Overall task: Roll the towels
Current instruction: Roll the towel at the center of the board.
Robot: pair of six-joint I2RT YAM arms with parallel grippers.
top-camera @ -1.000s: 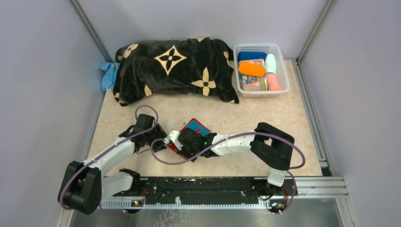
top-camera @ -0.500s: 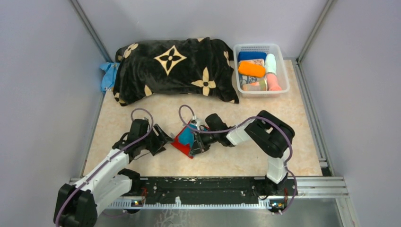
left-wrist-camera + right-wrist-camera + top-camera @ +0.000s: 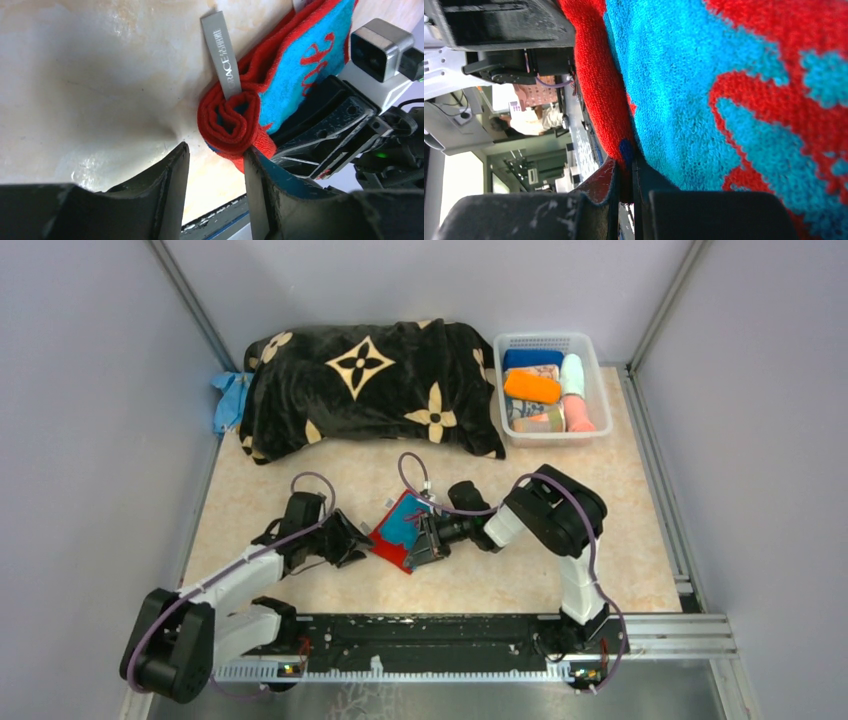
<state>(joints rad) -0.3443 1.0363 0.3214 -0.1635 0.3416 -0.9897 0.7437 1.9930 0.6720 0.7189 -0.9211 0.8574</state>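
The red-and-turquoise towel (image 3: 398,530) lies partly rolled near the middle of the table, between the two arms. Its coiled end (image 3: 232,117) faces the left gripper (image 3: 215,155), and the roll's length runs away from that gripper on a slant, with a grey label (image 3: 222,50) sticking out from its side. The right gripper (image 3: 624,175) is pressed together, pinching the towel's red edge. The left gripper's jaws are spread with nothing between them, the coil just beyond their tips. Half a second ago the left gripper stood further from the towel; a second ago the right arm lay stretched low across it and has since folded back. The table (image 3: 620,540) is beige and marbled, inside grey walls. At its far side are a black flowered blanket (image 3: 370,390) and a white basket (image 3: 590,345) of rolled towels.
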